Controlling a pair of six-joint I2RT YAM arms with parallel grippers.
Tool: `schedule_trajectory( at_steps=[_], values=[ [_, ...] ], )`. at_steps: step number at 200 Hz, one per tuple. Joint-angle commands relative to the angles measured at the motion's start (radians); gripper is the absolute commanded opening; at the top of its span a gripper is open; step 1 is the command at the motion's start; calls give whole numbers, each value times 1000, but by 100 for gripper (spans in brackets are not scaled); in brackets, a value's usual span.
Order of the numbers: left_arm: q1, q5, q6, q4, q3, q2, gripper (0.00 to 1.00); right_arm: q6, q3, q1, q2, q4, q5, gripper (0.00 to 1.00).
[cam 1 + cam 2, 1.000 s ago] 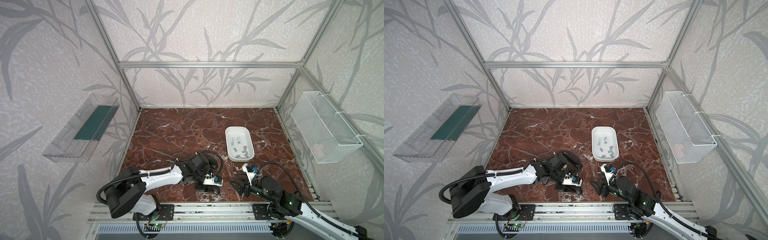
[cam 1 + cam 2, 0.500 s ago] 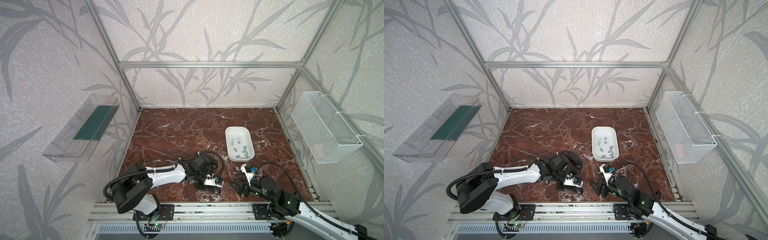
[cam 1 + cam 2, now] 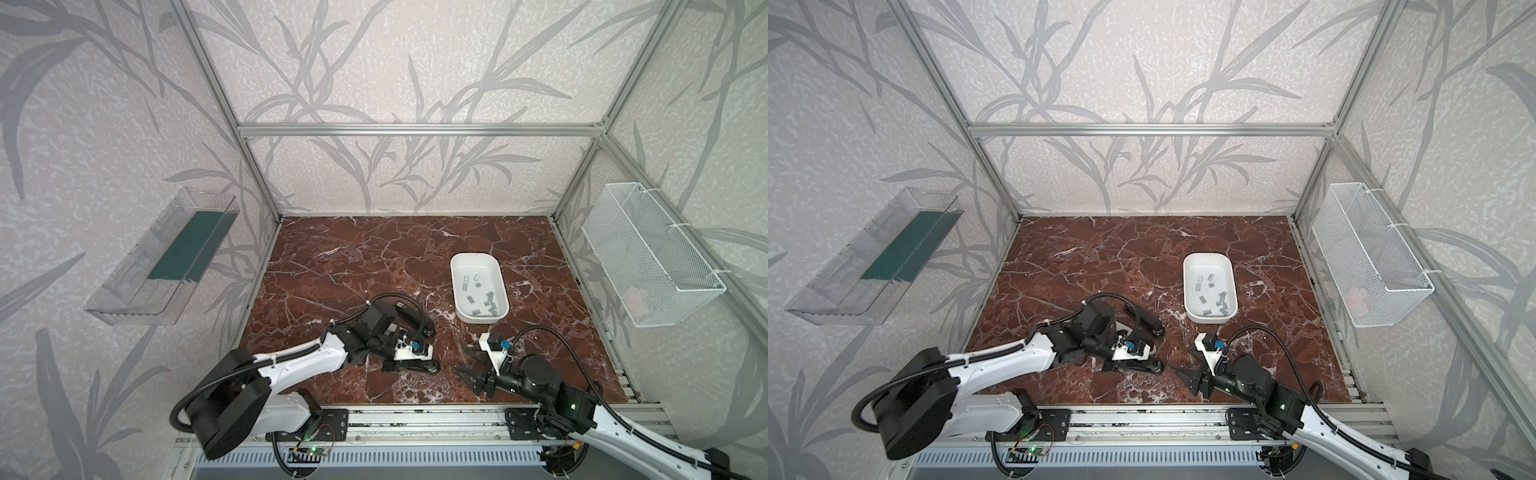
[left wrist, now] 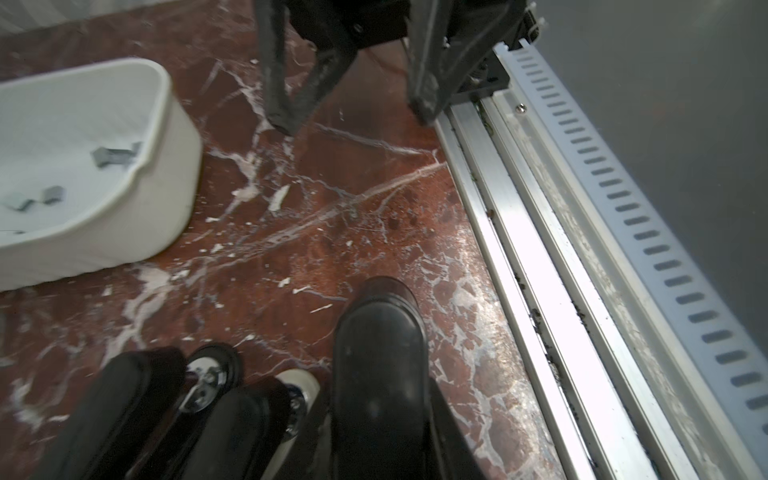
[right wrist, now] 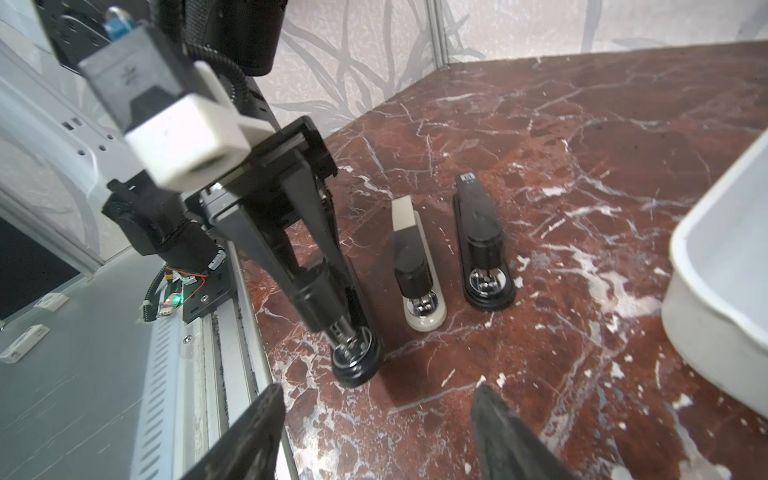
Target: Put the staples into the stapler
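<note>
left gripper (image 5: 322,291): clamped across the black stapler (image 5: 355,365), the one nearest the front rail (image 5: 216,357). It is held up off the marble tabletop (image 5: 540,124). It looks closed.

Next to it sit a beige-based stapler (image 5: 424,307) and then a 2nd black stapler (image 5: 482,232). They lie side by side, not touching, and no gripper is on them.

right gripper (image 3: 463,360): jaws apart and empty, hovering low over the marble, facing the front ends of the 3 staplers.

staples (image 3: 471,298): every strip I can see lies loose in the white tray (image 3: 454,282). The tray is further back on the right, well apart from the gripped stapler. Neither gripper holds a strip.

Progress, my read: early.
- Done: 1 stapler secured.
- Left: open it, fetch 1 strip from the tray (the right arm looks the likely candidate), seat it in the channel, close.
</note>
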Motion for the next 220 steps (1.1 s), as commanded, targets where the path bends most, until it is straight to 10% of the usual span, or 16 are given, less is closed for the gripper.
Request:
schedule_trajectory(
  at_steps=[1, 161, 220],
  values=[
    [13, 70, -63, 155, -36, -81, 0, -46, -14, 7, -7, 115, -94, 68],
    [22, 194, -156, 25, 94, -57, 0, -189, 96, 21, 558, 524, -125, 47],
    [21, 187, -138, -29, 114, -59, 0, -206, 118, 29, 547, 512, -140, 55]
  ],
)
